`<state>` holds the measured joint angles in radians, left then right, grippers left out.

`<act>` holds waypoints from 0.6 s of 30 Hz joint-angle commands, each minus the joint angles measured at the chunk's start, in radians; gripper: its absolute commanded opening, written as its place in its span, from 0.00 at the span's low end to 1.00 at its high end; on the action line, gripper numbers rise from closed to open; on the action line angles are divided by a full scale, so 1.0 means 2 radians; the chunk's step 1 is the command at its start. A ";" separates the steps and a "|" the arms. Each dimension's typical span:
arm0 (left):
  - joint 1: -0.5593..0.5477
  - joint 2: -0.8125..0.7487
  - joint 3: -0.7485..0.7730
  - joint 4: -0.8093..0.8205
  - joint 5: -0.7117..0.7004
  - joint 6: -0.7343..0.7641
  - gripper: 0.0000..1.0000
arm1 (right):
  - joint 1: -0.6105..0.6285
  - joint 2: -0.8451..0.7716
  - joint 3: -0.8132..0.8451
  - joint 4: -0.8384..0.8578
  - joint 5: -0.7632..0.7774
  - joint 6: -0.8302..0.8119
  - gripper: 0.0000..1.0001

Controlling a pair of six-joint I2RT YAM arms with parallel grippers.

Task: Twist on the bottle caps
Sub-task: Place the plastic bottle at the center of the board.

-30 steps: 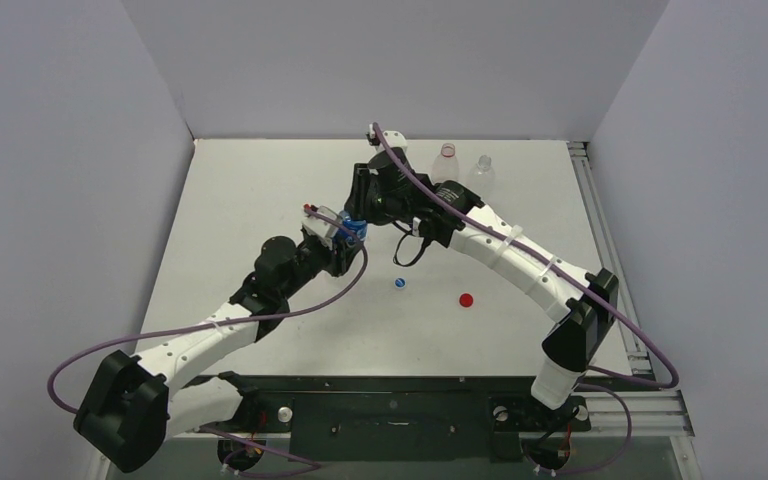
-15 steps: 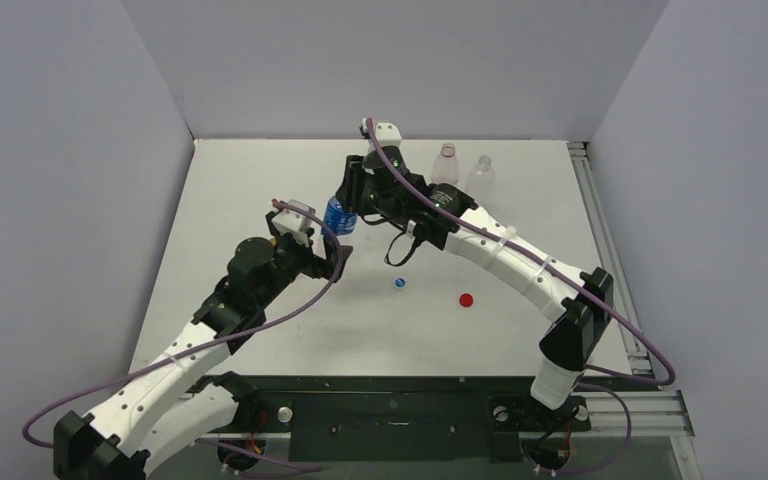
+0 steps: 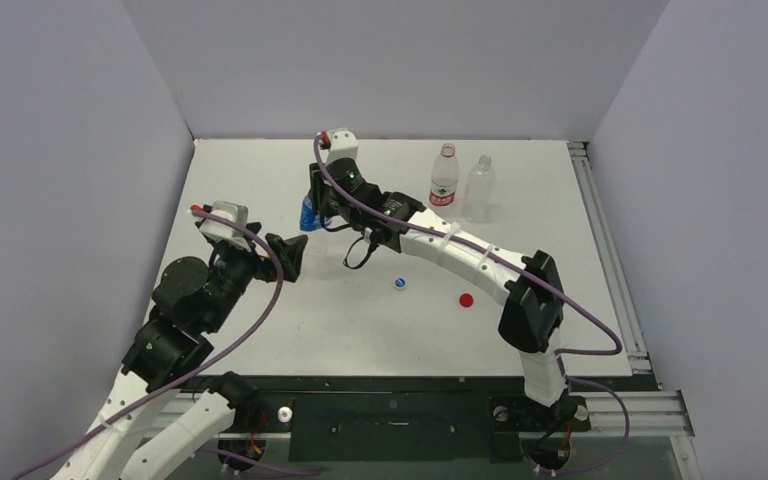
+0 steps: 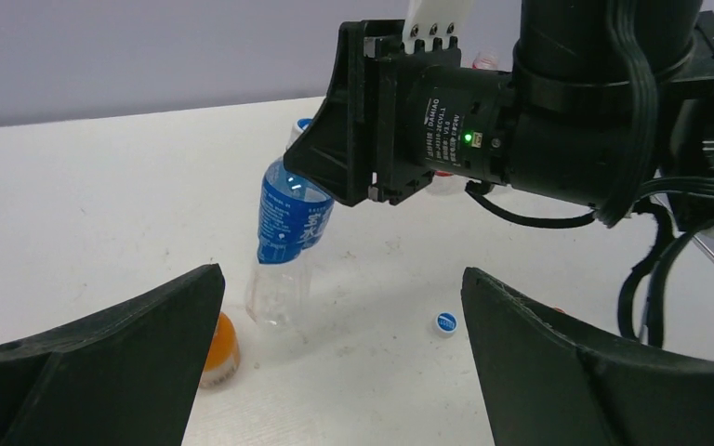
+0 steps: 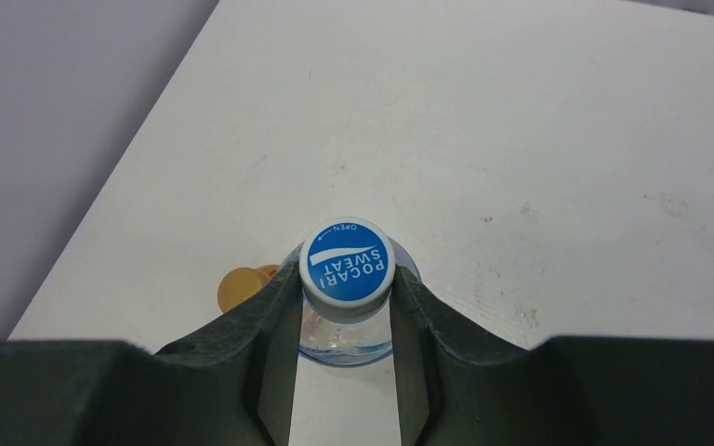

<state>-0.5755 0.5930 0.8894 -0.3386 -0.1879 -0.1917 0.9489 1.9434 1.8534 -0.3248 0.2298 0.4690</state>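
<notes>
On white table [image 3: 250, 190], right fingers [image 5: 270, 353] clenching clear plastic bottle [image 4: 288, 223], round blue-white cap [image 5: 347, 263], left fingers [image 4: 102, 372] released.

1. The held bottle [image 3: 310, 213] leaned at the far left-centre of the table [image 3: 520, 230], its neck clamped between the fingers of the right gripper [image 3: 317, 196].
2. The first cap [image 5: 347, 263] sat on its top.
3. The second cap [image 4: 217, 350] sat on a small orange bottle just beside its base, on the left arm's side.
4. The second bottle [image 3: 444, 177] stood far right, with the third bottle [image 3: 478, 188] just right of it.
5. The third cap [image 3: 399, 283] lay mid-table, and the fourth cap [image 3: 466, 299] lay to its right.
6. The left gripper [image 3: 290, 256] hung spread wide, near-left of the held bottle and apart from it.
</notes>
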 commanded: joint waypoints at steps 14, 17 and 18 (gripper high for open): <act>0.002 -0.028 0.115 -0.077 -0.066 -0.050 0.96 | 0.030 0.131 0.136 0.132 0.066 -0.127 0.00; 0.002 -0.031 0.122 -0.080 -0.068 -0.050 0.96 | 0.034 0.151 0.162 0.133 0.067 -0.140 0.00; 0.003 -0.030 0.126 -0.083 -0.069 -0.049 0.96 | 0.034 0.160 0.166 0.133 0.068 -0.142 0.00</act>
<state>-0.5743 0.5430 1.0832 -0.4931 -0.2913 -0.2703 1.0042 2.2368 2.0987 -0.1329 0.3367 0.2424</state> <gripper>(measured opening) 0.966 0.316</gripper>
